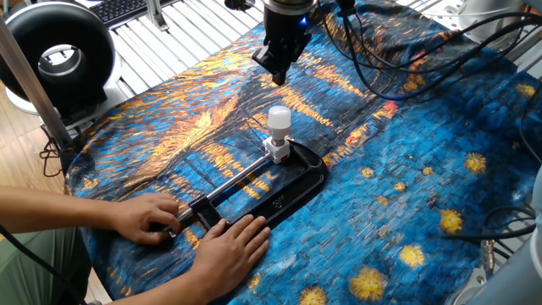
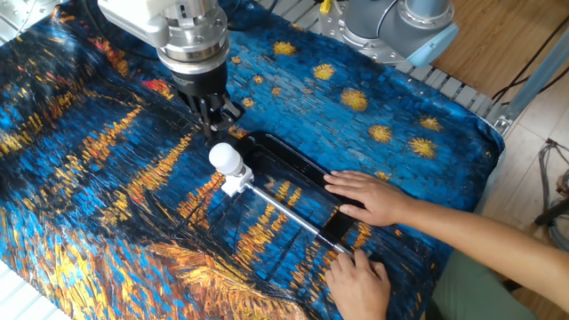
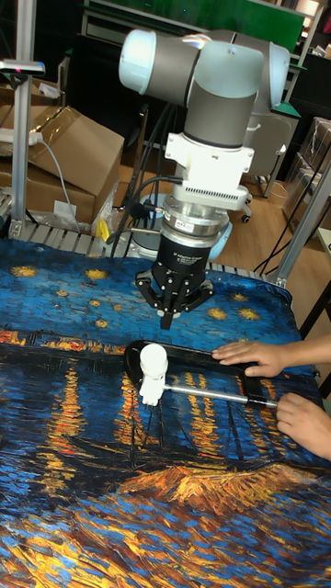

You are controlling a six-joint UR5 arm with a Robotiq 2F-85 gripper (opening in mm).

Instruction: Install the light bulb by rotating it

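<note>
The light bulb stands upright, a white frosted dome on a white neck, seated in a small white socket block. The block is held at the end of a black bar clamp lying on the painted cloth. My gripper hangs above and just behind the bulb, clear of it. Its fingers are pressed together to a point with nothing between them.
Two human hands press down on the clamp's bar and body at the near end. A black ring-shaped device sits at the back left. Cables trail across the cloth behind the gripper. A second arm's base stands at the table's far edge.
</note>
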